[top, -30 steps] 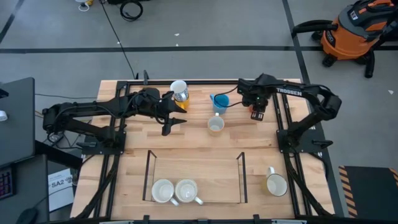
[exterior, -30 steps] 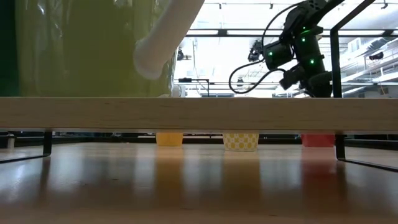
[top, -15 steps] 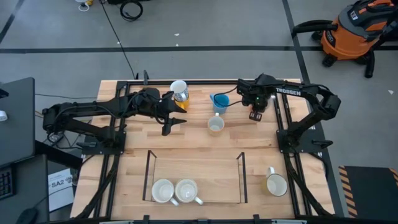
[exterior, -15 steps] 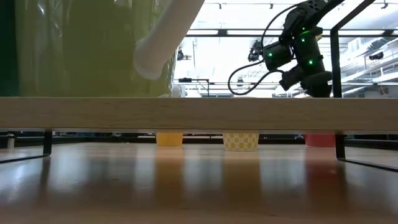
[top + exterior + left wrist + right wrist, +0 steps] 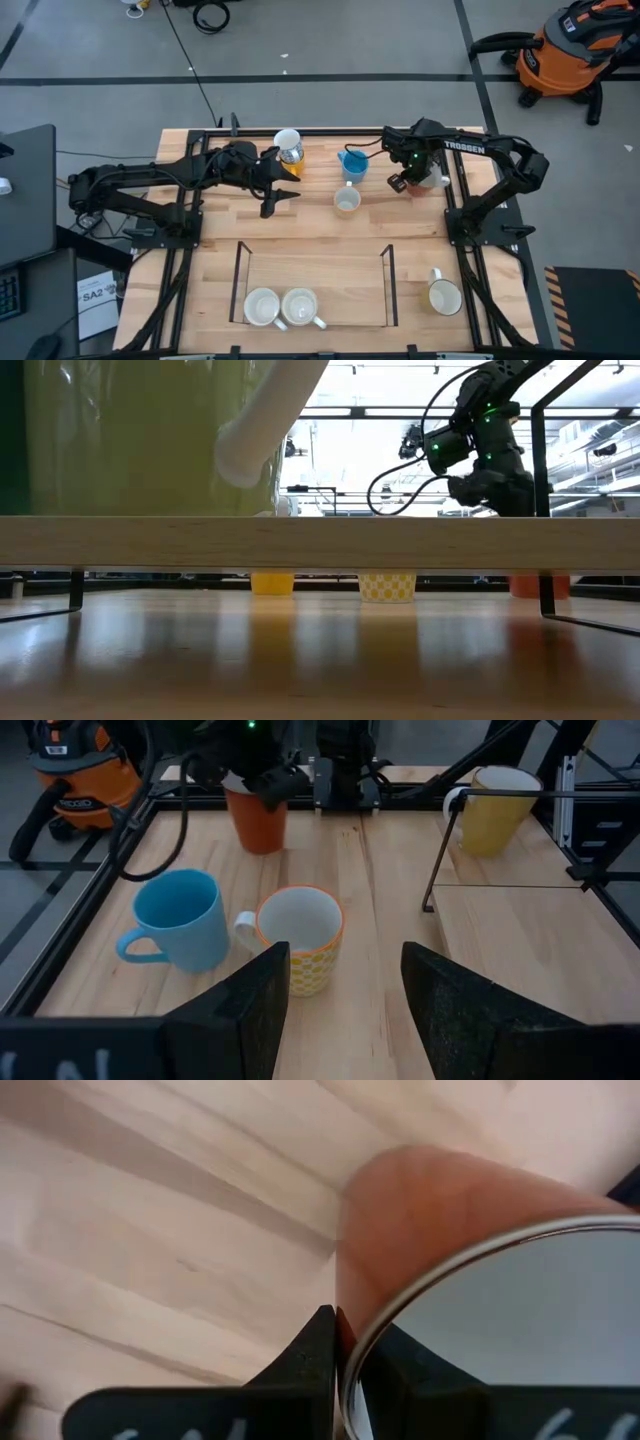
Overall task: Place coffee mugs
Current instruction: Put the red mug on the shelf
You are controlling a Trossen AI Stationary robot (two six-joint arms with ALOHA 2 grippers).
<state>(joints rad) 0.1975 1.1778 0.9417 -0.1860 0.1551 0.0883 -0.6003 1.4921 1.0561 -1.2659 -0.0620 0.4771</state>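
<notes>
The light wooden table [image 5: 320, 250] carries the mugs. The right gripper [image 5: 398, 183], at the far right of the table, is pinching the rim of a red-brown ceramic mug [image 5: 420, 1230], one finger [image 5: 315, 1345] outside the wall. Just beside it stands a blue ceramic mug [image 5: 352, 162], then a cream mug with a yellow pattern [image 5: 346, 200]. The left gripper [image 5: 283, 197] hovers spread beyond those.
</notes>
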